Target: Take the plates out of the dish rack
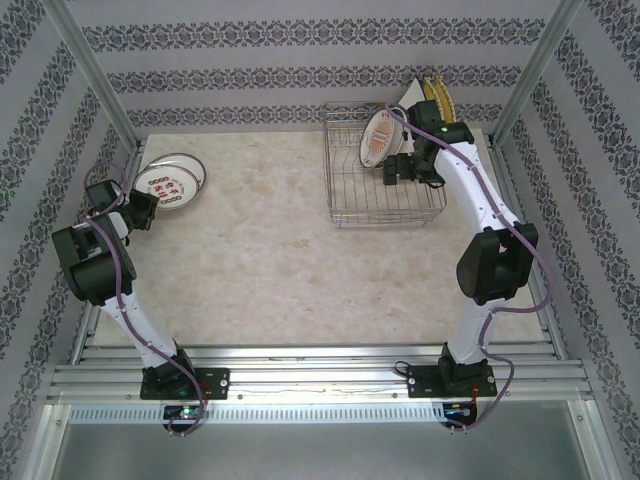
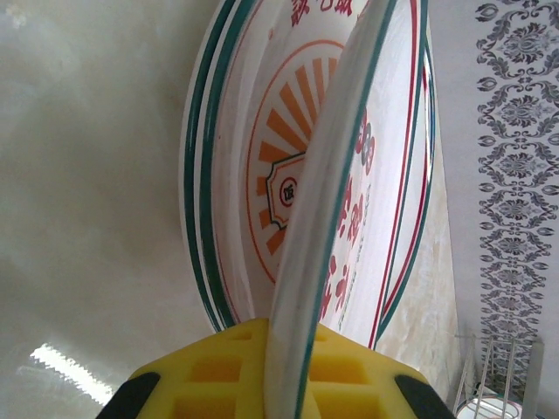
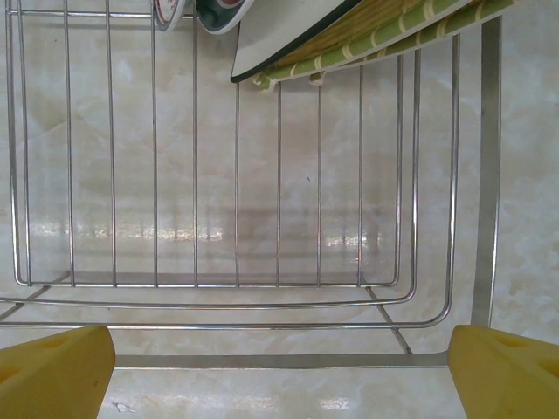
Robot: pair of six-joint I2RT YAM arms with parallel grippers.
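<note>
Yellow pads (image 2: 201,375) of the left claw (image 2: 288,371) lie closest to the lens in the left wrist view. They are pressed onto the edge of a green-rimmed plate (image 2: 319,253), which we see edge-on.

We mark the pale marbled counter (image 1: 260,250), which carries everything. At its far right stands the dish rack (image 1: 385,190), a silver wire basket. At the far left lies a stack of round plates (image 1: 170,180), flat on the counter and well apart from the rack. The left claw (image 1: 140,210) meets the near rim of this stack. Behind the pinched plate we see the stack's top face (image 2: 279,148), with orange-red rays and green bands.

The right claw (image 1: 392,170) hangs over the rack with its pads spread wide, holding nothing. Between them we see the rack's wires (image 3: 236,218) and the counter below.

Three kinds of plate stand at the rack's far end:
- a round orange-patterned plate (image 1: 378,135), tilted
- a white square plate (image 1: 415,95)
- yellow woven plates (image 1: 438,95)

From the right wrist, the white square plate (image 3: 288,26) rests against the woven plates (image 3: 393,30).
</note>
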